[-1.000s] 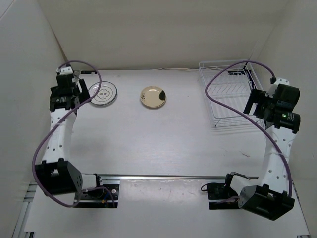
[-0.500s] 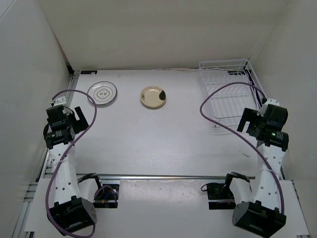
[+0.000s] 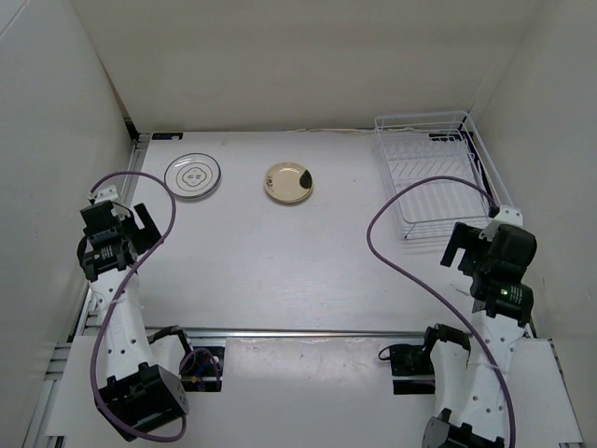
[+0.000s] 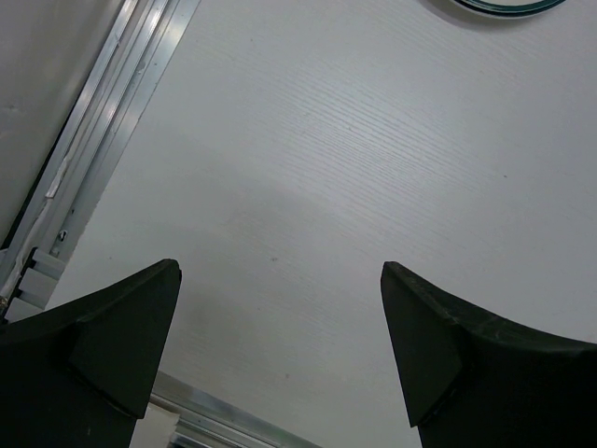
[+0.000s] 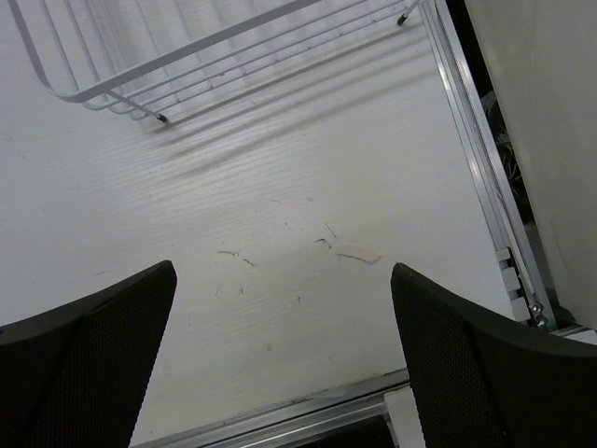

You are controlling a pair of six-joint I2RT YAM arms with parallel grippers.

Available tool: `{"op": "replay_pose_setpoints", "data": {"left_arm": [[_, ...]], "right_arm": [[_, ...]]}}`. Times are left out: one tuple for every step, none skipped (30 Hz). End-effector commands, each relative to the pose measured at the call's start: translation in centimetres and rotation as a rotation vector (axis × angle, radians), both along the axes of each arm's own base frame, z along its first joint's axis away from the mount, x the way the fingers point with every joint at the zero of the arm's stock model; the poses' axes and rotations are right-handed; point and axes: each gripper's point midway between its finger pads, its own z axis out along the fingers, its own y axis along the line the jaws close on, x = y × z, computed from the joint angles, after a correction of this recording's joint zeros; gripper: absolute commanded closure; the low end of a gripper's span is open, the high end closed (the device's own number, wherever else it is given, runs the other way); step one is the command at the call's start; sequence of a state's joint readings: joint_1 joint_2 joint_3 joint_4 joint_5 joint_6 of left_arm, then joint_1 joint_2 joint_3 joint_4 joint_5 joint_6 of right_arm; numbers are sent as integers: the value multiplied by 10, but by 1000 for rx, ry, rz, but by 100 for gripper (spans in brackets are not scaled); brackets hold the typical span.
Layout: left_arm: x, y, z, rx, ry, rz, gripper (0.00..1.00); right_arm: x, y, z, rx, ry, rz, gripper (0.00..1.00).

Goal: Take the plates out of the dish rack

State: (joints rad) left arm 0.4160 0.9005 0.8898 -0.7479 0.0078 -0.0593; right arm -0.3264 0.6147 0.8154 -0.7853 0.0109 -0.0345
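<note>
The white plate with a grey rim (image 3: 194, 175) lies flat on the table at the back left; its edge shows at the top of the left wrist view (image 4: 494, 7). The cream-tan plate with a dark blotch (image 3: 288, 182) lies flat at the back middle. The white wire dish rack (image 3: 431, 173) stands at the back right with no plates in it; its near corner shows in the right wrist view (image 5: 187, 65). My left gripper (image 3: 131, 229) is open and empty at the left edge. My right gripper (image 3: 464, 254) is open and empty just in front of the rack.
A metal rail (image 3: 308, 331) runs along the table's near edge. White walls close in the left, back and right. An aluminium edge strip (image 4: 103, 131) borders the table's left side. A scrap of tape and scuffs (image 5: 359, 253) mark the table near the right gripper.
Both arms have drawn back toward their bases, away from the plates and the rack. Both plates lie where they were.
</note>
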Motion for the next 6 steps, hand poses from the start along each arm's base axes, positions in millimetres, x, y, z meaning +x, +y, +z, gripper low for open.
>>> {"op": "replay_pose_setpoints", "data": {"left_arm": [[4,0,-1,-17,-9,-10,0],[3,2,-1,-17,-9,0,0],[3,2,-1,-17,-9,0,0],[3,2,-1,-17,-9,0,0],[3,1,-1,-23,-11,-6,0],[3,1,-1,-23,-11,-6,0]], "right_arm": [[1,3,3,9,-35,9,1],[1,4,3,17,-37,3,1],[0,2,3,12,-35,-5,1],[0,2,3,12,-35,-5,1],[1,1,7,13,-46,-19,1],[1,1,7,13,-47,-19,1]]}}
